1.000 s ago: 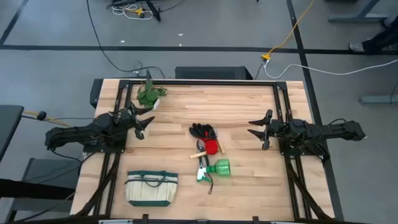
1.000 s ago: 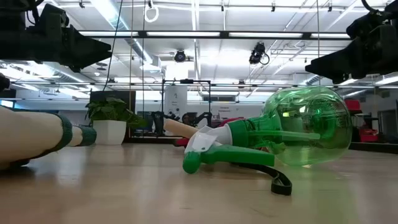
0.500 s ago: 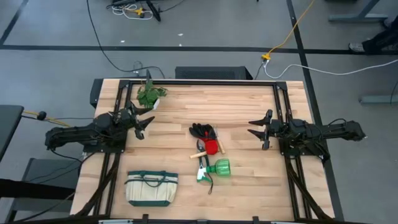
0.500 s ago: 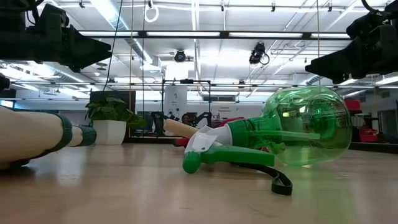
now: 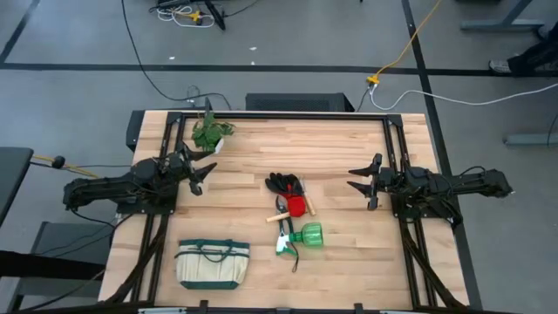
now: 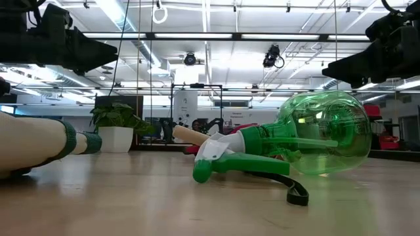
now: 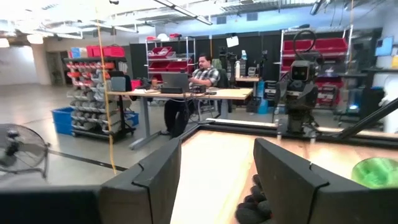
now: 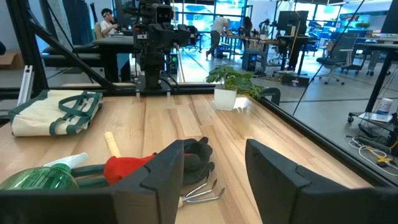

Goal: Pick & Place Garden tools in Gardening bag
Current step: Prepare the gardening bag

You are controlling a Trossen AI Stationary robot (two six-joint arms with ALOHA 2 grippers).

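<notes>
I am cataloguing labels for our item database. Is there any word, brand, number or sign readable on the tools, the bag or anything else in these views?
None can be read.
gardening bag: no lettering visible.
spray bottle: no label showing.
black gloves, red-headed hand tool: no markings visible.
Background shelf bins and a hanging sign in the left wrist view: too blurred to read.

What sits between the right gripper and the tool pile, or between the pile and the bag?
Nothing visible. Bare table separates the open right gripper from the black gloves, and the gardening bag lies across clear wood from the spray bottle.
</notes>
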